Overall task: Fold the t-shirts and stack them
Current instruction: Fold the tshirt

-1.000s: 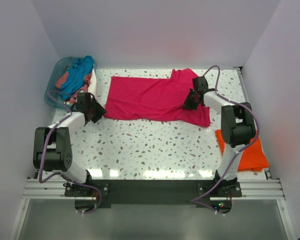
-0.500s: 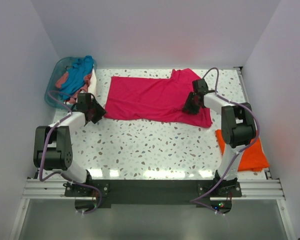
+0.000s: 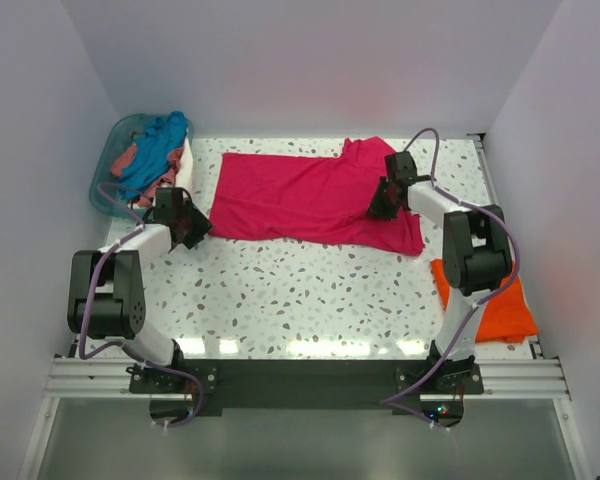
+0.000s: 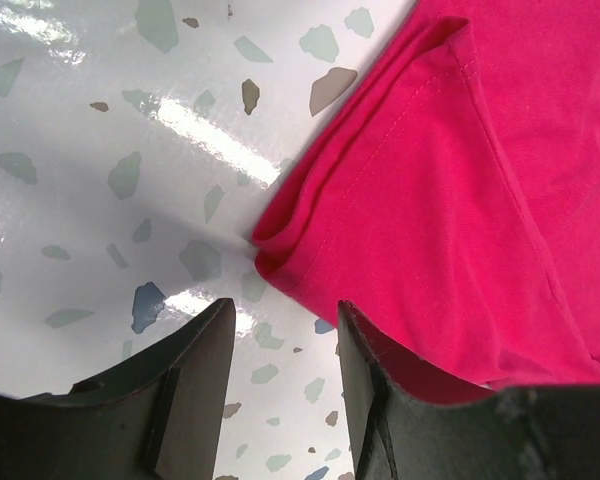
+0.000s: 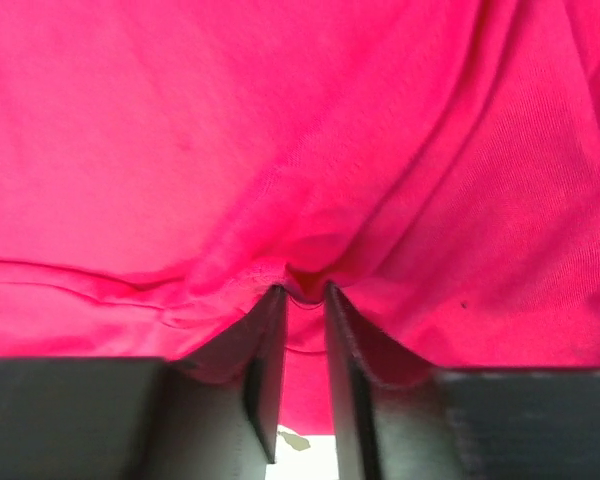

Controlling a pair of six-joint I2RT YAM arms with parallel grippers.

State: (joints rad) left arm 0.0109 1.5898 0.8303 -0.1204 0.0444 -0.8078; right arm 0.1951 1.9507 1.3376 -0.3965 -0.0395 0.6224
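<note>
The magenta t-shirt [image 3: 290,195] lies spread flat across the back of the table, its sleeve towards the far right. My left gripper [image 3: 193,225] is open at the shirt's near-left corner. In the left wrist view [image 4: 285,320] its fingers straddle bare table just short of the folded hem [image 4: 280,245]. My right gripper [image 3: 378,208] sits on the shirt's right part. In the right wrist view [image 5: 302,295] it is slightly open over a ridge of magenta cloth [image 5: 280,120]. An orange t-shirt [image 3: 495,305] lies folded at the near right.
A translucent teal basin [image 3: 102,175] stands at the back left, holding teal [image 3: 160,140], salmon [image 3: 130,160] and white [image 3: 185,165] tees. White walls close in the table on the left, back and right. The speckled tabletop [image 3: 300,290] shows in front of the shirt.
My right gripper has shifted a little on the shirt, first nearer and then back, and the cloth at the shirt's right end has moved slightly with it. The left arm has barely moved.
</note>
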